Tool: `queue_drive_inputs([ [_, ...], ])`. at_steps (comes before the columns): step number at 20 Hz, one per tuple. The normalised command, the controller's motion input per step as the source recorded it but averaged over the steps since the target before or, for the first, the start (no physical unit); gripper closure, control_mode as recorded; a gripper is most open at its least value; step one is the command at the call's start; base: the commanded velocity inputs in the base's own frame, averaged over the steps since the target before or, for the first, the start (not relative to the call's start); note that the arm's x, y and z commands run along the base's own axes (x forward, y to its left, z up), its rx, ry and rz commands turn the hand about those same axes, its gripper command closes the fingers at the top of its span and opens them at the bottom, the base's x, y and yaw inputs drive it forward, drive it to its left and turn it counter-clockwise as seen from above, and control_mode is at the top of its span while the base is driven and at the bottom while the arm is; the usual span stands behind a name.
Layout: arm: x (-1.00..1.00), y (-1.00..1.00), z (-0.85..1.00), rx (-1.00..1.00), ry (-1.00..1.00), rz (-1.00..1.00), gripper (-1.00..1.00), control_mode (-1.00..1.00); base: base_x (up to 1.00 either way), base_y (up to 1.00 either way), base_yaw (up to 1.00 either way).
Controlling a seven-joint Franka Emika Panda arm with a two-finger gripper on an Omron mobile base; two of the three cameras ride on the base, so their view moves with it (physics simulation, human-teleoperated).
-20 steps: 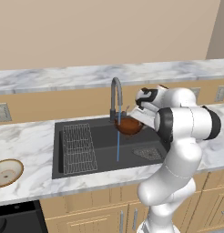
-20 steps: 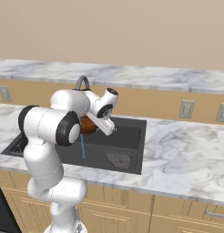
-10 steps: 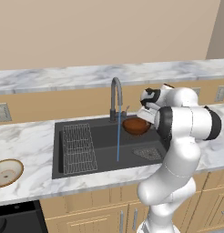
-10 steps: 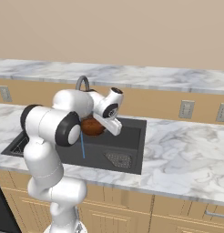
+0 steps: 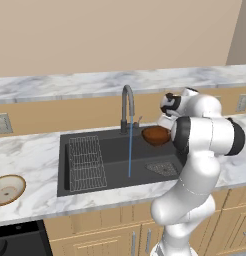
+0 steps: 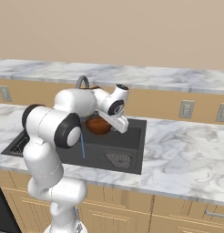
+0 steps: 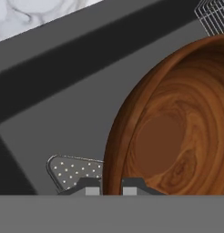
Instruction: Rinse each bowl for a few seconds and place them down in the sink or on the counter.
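Your end effector [image 7: 112,184] is clamped on the rim of the glossy reddish-brown round bowl [image 5: 156,135], held over the wide black sink [image 5: 112,177] just right of the running stream. The tan speckled bowl [image 5: 7,189] waits unrinsed on the white marble counter [image 5: 25,160].

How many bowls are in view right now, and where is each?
2. The reddish-brown bowl is held in the end effector above the sink; the tan bowl sits on the counter left of it.

Bowl [image 5: 156,135] over sink [image 5: 110,165] right half, right of tap [image 5: 127,107]; rack [image 5: 86,162] left; second bowl [image 5: 7,189] on counter [image 5: 30,200] far left.
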Motion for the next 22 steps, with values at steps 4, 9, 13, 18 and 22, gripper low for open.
queue_drive_inputs([
  [4, -0.01, -0.36, 0.21, -0.02, 0.00, -0.02, 1.00, -1.00, 0.00, 0.00, 0.00],
  [9, -0.10, -0.38, 0.15, -0.01, 0.00, -0.04, 1.00, -1.00, 0.00, 0.00, 0.00],
  [13, -0.17, -0.35, 0.11, -0.01, -0.01, -0.06, 1.00, -1.00, 0.00, 0.00, 0.00],
  [18, -0.17, -0.33, 0.08, -0.02, -0.01, -0.08, 1.00, -1.00, 0.00, 0.00, 0.00],
  [22, -0.17, -0.35, 0.07, -0.01, 0.00, -0.08, 1.00, -1.00, 0.00, 0.00, 0.00],
])
